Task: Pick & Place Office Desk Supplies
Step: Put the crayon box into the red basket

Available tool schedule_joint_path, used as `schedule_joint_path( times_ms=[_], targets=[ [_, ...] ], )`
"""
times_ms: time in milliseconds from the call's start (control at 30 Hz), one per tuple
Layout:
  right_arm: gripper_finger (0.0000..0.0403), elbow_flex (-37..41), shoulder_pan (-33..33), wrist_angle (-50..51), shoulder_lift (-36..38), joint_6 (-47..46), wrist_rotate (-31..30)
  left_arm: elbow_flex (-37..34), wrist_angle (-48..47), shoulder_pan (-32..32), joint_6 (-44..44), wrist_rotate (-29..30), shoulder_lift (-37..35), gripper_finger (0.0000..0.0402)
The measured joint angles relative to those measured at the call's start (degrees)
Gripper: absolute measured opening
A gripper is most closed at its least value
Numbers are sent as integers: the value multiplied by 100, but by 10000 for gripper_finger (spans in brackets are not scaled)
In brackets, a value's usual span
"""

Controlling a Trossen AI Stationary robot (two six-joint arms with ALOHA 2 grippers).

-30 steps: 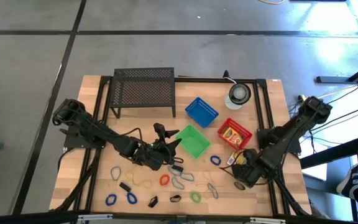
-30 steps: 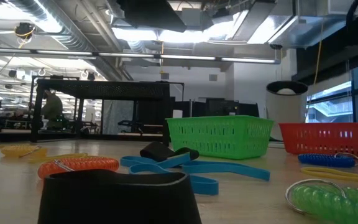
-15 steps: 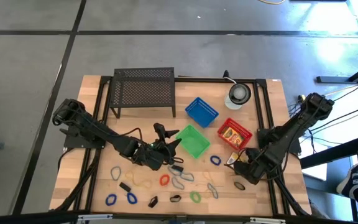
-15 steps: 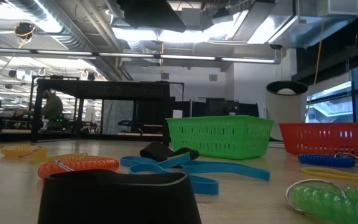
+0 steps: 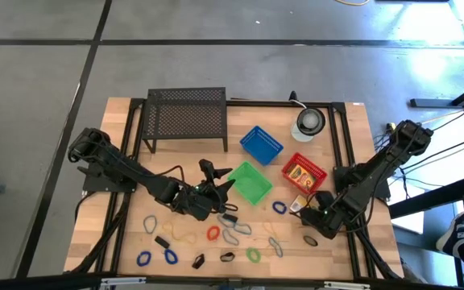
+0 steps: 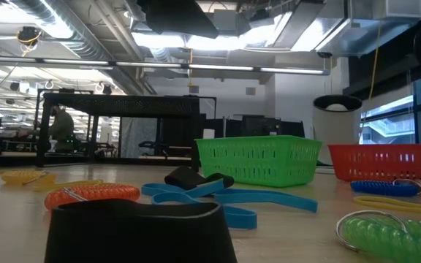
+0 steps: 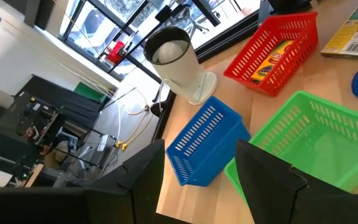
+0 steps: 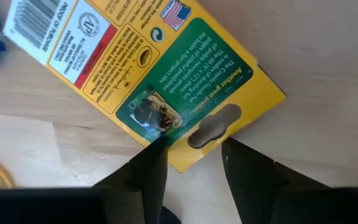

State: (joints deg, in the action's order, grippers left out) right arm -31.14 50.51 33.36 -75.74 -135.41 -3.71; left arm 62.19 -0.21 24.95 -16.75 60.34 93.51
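Observation:
A yellow and green packet (image 8: 160,74) lies flat on the table at the right, also seen in the high view as the packet (image 5: 299,205). My right gripper (image 8: 194,155) points down over its hang-hole end, open, one finger on each side of the hole. My left gripper (image 7: 201,180) hovers open by the green basket (image 7: 303,143) at mid table, nothing between its fingers. Loose supplies lie on the near half: a red loop (image 5: 213,233), a green loop (image 5: 253,254), blue loops (image 5: 170,255), black clips (image 5: 198,260). Another yellow packet (image 5: 300,172) lies in the red basket (image 5: 319,171). My right gripper stands from above over the packet's hang-hole end (image 8: 213,124), fingers across that short edge. Whether the fingertips touch the packet I cannot tell. The packet lies flat on the table.
A black mesh rack (image 5: 186,117) stands at the far left, a blue basket (image 5: 261,143) behind the green one, and a round white and grey object (image 5: 309,122) at the far right. A blue coil (image 5: 279,207) lies just left of the packet.
My right gripper has sunk toward the yellow packet, shifting a little toward the table's left, and has tipped steeper downward. Its fingers keep the same gap. The packet has stayed where it was.

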Motion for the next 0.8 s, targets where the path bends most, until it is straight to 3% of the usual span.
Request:
schedule_joint_path(
  times_ms=[167, 600, 800],
  targets=[
    [155, 7, 1, 7, -7, 87, -286, 0, 0, 0, 2, 0, 0, 191],
    [155, 5, 1, 20, -7, 131, -312, 0, 0, 0, -4, 2, 0, 191],
    [155, -406, 0, 718, -7, 258, -483, 0, 0, 0, -9, 2, 0, 191]
  ],
)
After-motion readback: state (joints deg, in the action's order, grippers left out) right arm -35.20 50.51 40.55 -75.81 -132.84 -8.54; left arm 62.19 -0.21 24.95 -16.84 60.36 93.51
